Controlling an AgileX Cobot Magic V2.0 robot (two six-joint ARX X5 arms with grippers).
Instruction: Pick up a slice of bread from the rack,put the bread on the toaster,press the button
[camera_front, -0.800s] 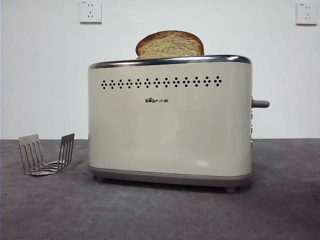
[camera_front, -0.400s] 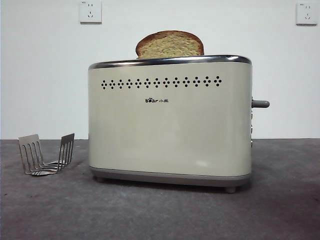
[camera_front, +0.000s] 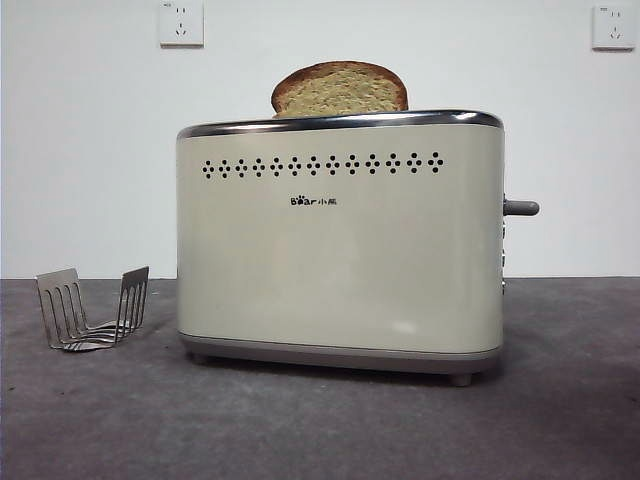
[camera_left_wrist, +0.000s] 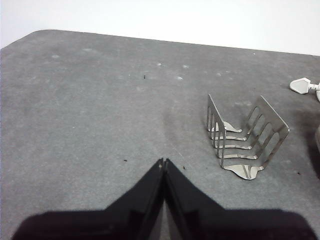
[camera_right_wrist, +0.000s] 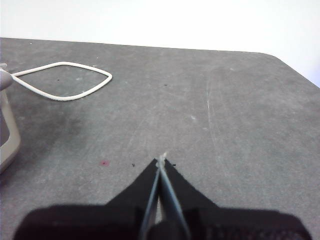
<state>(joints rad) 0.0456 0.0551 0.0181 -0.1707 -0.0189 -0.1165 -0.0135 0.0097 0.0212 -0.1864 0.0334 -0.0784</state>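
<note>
Bread first: the slice of bread (camera_front: 340, 90) stands upright in the top of the toaster (camera_front: 340, 260), its rounded brown crust and speckled tan face rising above the chrome rim. How deep it sits in the slot cannot be told from the low front view. The toaster rests on the grey table (camera_front: 320, 430), with a row of dotted vent holes and the "Bear" logo on its broad cream side. The button (camera_front: 521, 208), a short grey lever, sticks out level from the toaster's narrow side, high up on it.

The rack (camera_front: 92, 308) sits on the table just beside the toaster's other end, apart from it, its 2 slotted prong ends upright and nothing between them. In the left wrist view the rack (camera_left_wrist: 245, 137) lies near the left gripper (camera_left_wrist: 163, 161), which is clenched with its jaws pressed together and holds nothing, above bare table.

The right gripper (camera_right_wrist: 161, 161) is likewise closed tight on nothing, over the table. A loop of white cable (camera_right_wrist: 65, 80) lies on the table beyond it, and a beige edge at the side of that view may be the toaster's corner.

2 white wall sockets (camera_front: 181, 22) show on the wall behind.
</note>
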